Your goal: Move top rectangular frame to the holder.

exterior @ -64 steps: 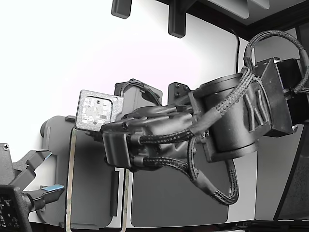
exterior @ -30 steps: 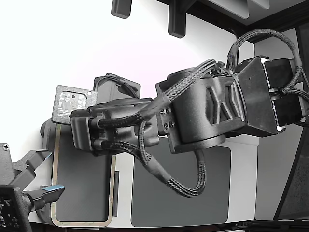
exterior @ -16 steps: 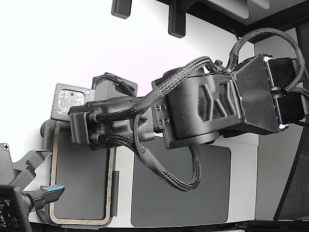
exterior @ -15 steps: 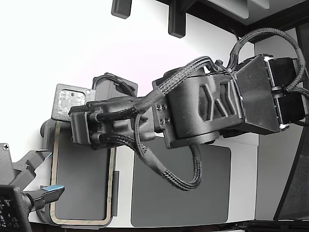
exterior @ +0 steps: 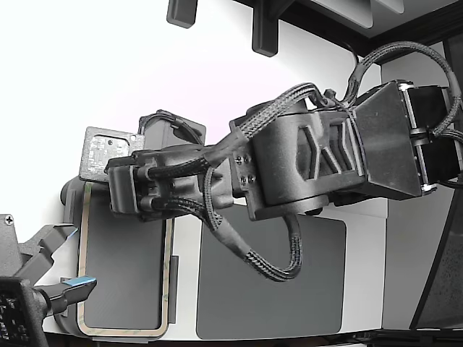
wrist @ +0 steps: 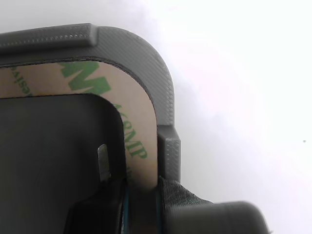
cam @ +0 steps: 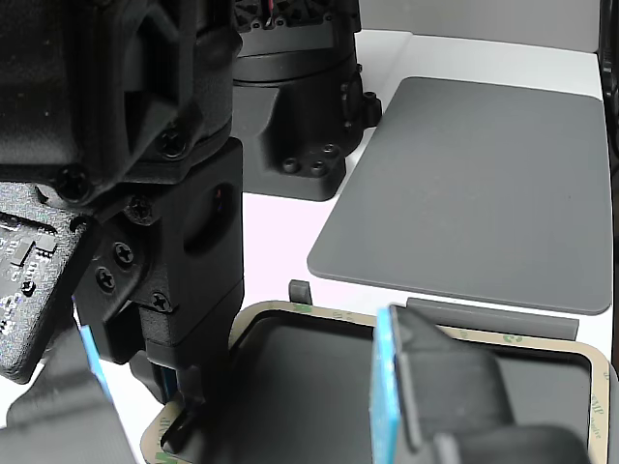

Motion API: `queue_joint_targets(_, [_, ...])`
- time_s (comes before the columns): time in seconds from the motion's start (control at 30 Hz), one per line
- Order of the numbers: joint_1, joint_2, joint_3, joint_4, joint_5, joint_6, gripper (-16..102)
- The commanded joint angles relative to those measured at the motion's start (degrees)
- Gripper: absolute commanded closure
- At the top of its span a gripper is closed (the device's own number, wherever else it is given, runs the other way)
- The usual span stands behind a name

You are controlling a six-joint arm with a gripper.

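Note:
The cream-beige rectangular frame (exterior: 82,275) with green print lies flat in the light grey holder (exterior: 69,206) at the exterior view's left. In the wrist view a rounded corner of the frame (wrist: 141,122) sits inside the holder's raised rim (wrist: 151,63). My gripper (wrist: 141,209) is at that edge, its two dark fingers on either side of the frame strip, shut on it. In the exterior view the gripper (exterior: 124,202) is over the holder's far end, fingertips hidden. The other view shows the frame (cam: 329,314) and my gripper (cam: 182,416) at its edge.
A solid dark grey mat (exterior: 275,289) lies beside the holder on the exterior view's right, also in the other view (cam: 484,184). A second arm's gripper with blue pads (exterior: 54,278) sits at the exterior view's lower left, close to the holder. A dark arm base (cam: 300,106) stands behind.
The arm swung to the exterior view's left and carried the frame from off-centre over the holder into place in it. Over the last half second it hardly moved.

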Motion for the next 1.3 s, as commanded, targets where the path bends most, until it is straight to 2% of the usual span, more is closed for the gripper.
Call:
queue_joint_targets(0.0, [-0.9, 1.9, -0.8, -0.3, -0.1, -0.1, 97])
queue_joint_targets(1.27, [-0.9, -0.3, -2.8, 0.9, 0.4, -0.5, 97])
